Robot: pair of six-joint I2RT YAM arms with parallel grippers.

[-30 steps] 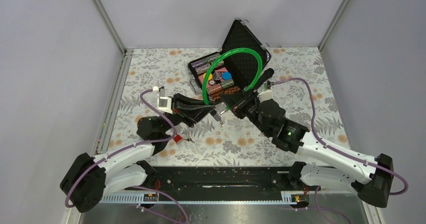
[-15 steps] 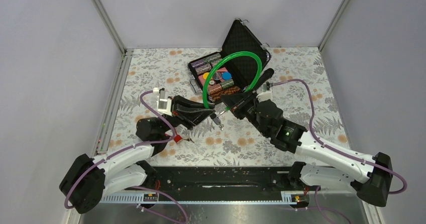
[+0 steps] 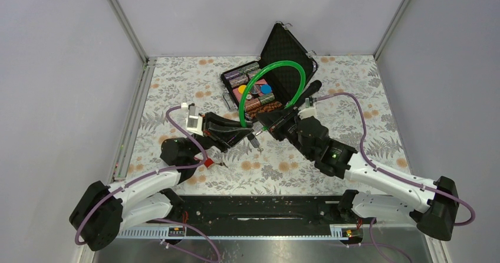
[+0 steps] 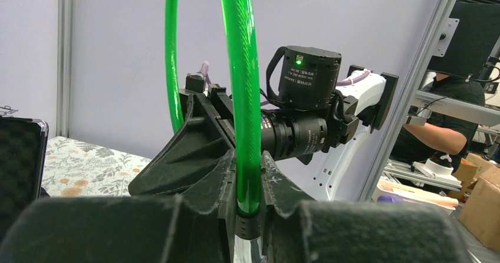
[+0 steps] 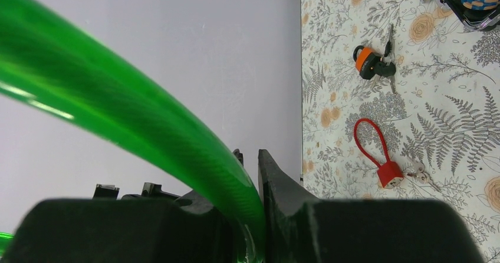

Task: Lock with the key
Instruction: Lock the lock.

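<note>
A green cable loop (image 3: 274, 65) stands upright between my two grippers. My left gripper (image 3: 247, 133) is shut on one end of it, just above its black collar (image 4: 247, 224). My right gripper (image 3: 263, 119) is shut on the cable (image 5: 118, 98) from the other side. The fingertips of both nearly meet. A tiny silvery key (image 5: 422, 174) lies on the floral tablecloth beside a small red cable padlock (image 5: 386, 171), near the left arm and in neither gripper. The padlock also shows in the top view (image 3: 208, 163).
An open black case (image 3: 283, 45) with coloured chips stands at the back, just behind the loop. An orange-and-black lock with black-headed keys (image 5: 370, 62) lies on the cloth. Small keys dangle under the grippers (image 3: 258, 145). A metal rail (image 3: 132, 121) runs along the left edge.
Both grippers have hardly moved. The green loop has shifted slightly with them. Both stay shut on the cable.
</note>
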